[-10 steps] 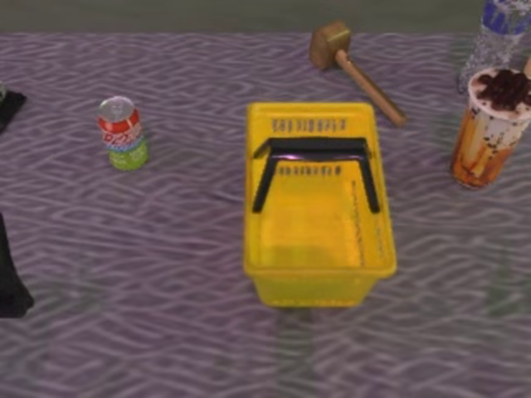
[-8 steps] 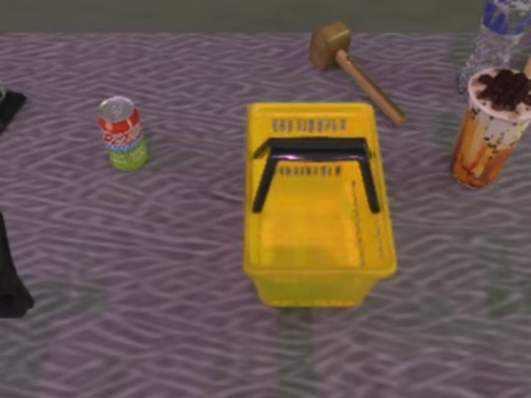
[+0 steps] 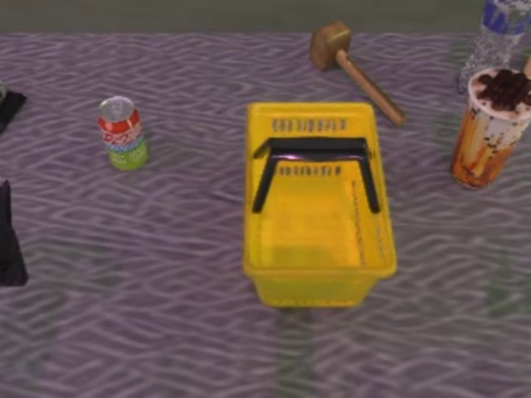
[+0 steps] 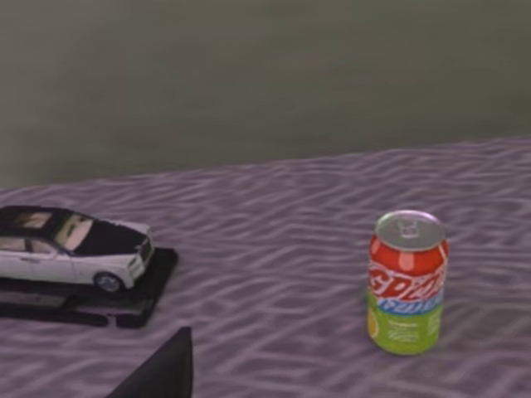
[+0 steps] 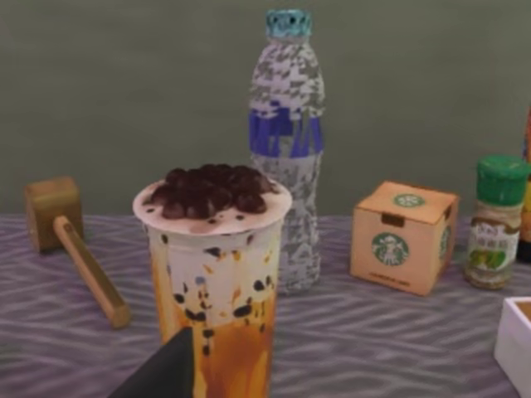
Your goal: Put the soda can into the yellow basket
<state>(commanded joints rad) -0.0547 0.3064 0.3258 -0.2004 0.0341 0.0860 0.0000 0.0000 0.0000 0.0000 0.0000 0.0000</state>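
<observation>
The soda can [image 3: 123,133], red above and green below with a silver top, stands upright on the purple cloth at the left. It also shows in the left wrist view [image 4: 406,282], some way ahead of my left gripper [image 4: 162,373]. Only a dark part of that gripper shows there. In the top view the left gripper [image 3: 8,245] sits at the left edge, nearer the front than the can and apart from it. The yellow basket [image 3: 319,286] stands in the middle with its black handle [image 3: 315,149] folded over and nothing inside. A dark part of my right gripper [image 5: 166,369] shows before the bubble-tea cup.
A wooden mallet [image 3: 353,66] lies behind the basket. A bubble-tea cup [image 3: 489,128] and a clear bottle [image 3: 498,33] stand at the far right. A toy car on a black base [image 4: 70,249] sits left of the can. A small carton [image 5: 404,236] and a green-capped jar [image 5: 495,220] stand farther right.
The left arm's dark shape at the top view's left edge has shifted toward the far side and drawn slightly out of frame. The can and the basket have not moved.
</observation>
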